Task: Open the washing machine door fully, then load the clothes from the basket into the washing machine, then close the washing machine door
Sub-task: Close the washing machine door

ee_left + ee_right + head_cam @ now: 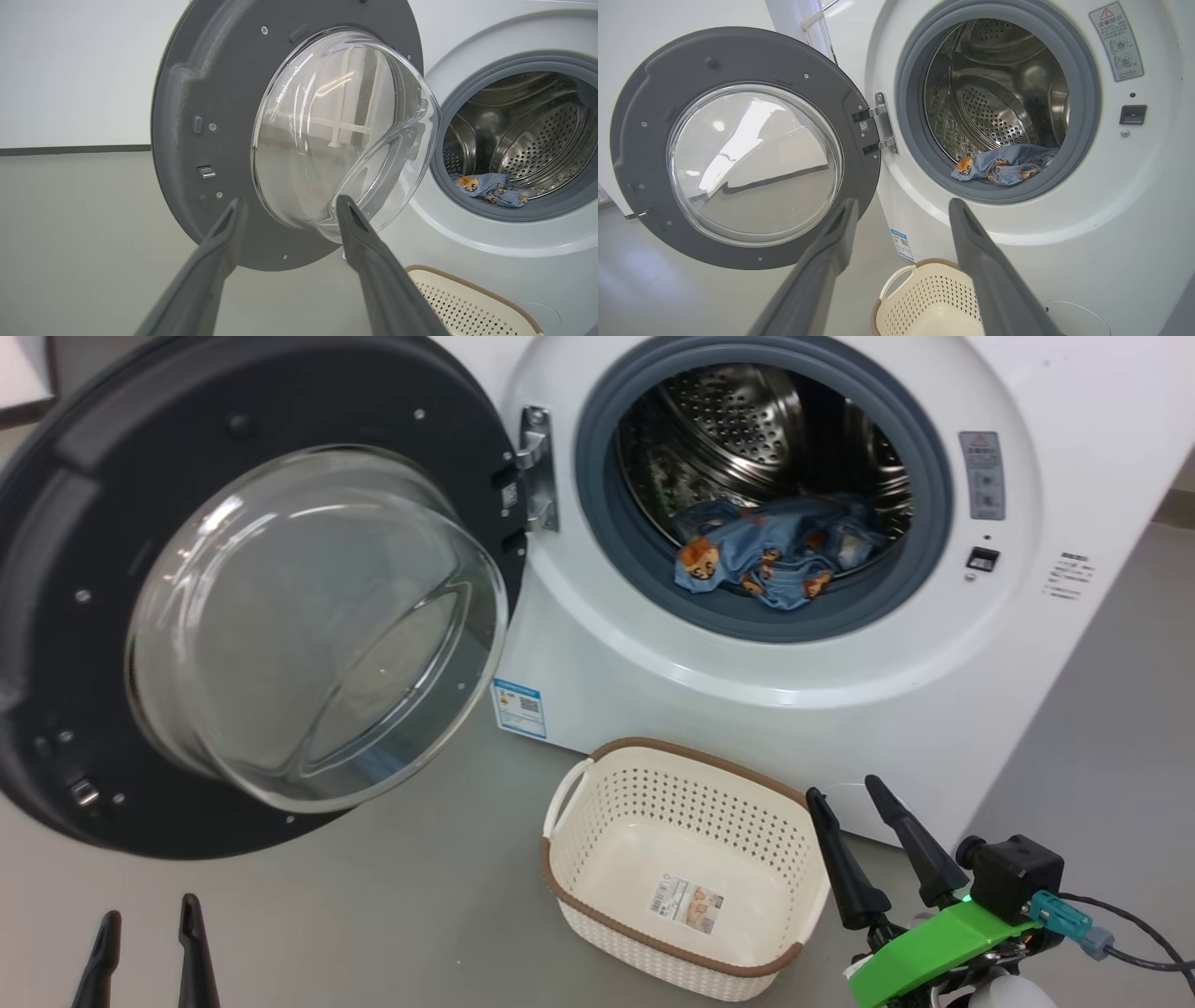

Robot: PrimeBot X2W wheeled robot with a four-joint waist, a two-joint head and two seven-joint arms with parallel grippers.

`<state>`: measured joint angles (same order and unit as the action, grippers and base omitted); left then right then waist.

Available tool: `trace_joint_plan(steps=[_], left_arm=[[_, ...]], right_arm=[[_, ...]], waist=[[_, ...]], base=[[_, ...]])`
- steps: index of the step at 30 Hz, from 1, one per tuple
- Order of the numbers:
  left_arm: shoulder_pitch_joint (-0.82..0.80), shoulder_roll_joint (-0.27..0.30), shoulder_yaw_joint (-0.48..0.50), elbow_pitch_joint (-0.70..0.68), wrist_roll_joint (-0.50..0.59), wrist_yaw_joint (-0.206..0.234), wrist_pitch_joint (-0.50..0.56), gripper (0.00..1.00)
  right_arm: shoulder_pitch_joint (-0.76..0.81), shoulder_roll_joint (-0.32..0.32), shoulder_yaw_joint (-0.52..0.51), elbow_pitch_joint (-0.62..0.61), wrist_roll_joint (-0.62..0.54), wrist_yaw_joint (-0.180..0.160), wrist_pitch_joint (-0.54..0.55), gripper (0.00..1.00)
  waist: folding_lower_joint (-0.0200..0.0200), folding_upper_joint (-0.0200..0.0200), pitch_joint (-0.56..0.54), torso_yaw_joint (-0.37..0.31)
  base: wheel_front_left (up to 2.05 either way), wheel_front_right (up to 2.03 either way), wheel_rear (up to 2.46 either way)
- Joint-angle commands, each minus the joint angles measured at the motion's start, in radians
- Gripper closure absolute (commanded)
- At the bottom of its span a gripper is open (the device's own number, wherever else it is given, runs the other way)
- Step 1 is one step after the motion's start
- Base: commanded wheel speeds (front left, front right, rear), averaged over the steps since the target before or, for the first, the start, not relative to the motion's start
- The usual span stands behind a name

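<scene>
The clothes (775,560) lay in the washing machine (840,709) ahead of our right pincer (845,789); the basket (597,821) beside it was empty. Both pincers were spread, holding nothing. Next, we thought, our left pincer (149,910) must push the door (280,616) ahead shut.

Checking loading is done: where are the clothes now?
The clothes lie in the washing machine, at the front edge of the drum by the rubber ring, right of the open door in the head view.

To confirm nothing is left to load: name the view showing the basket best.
Head view: the whole basket shows, holding only its label sticker. The right wrist view cuts the basket off at the bottom edge; the left wrist view catches one corner.
</scene>
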<state>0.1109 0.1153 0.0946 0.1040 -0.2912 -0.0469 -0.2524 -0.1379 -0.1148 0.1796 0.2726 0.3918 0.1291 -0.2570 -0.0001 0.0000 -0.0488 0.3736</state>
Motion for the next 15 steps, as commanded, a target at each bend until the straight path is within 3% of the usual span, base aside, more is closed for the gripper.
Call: trace_joint_plan(steps=[1, 15], left_arm=[[-0.036, 0.014, 0.034, -0.023, 0.008, 0.008, -0.009, 0.00], [-0.032, 0.023, 0.026, -0.028, 0.002, 0.018, -0.005, 0.00]], right_arm=[[0.002, 0.004, 0.020, -0.021, 0.021, 0.002, -0.005, 0.00], [0.005, 0.009, 0.030, -0.017, 0.025, 0.002, -0.005, 0.00]], waist=[[0.0001, 0.0000, -0.005, 0.029], [0.0001, 0.0000, -0.008, 0.085]], base=[[0.00, 0.00, 0.00], [0.00, 0.00, 0.00]])
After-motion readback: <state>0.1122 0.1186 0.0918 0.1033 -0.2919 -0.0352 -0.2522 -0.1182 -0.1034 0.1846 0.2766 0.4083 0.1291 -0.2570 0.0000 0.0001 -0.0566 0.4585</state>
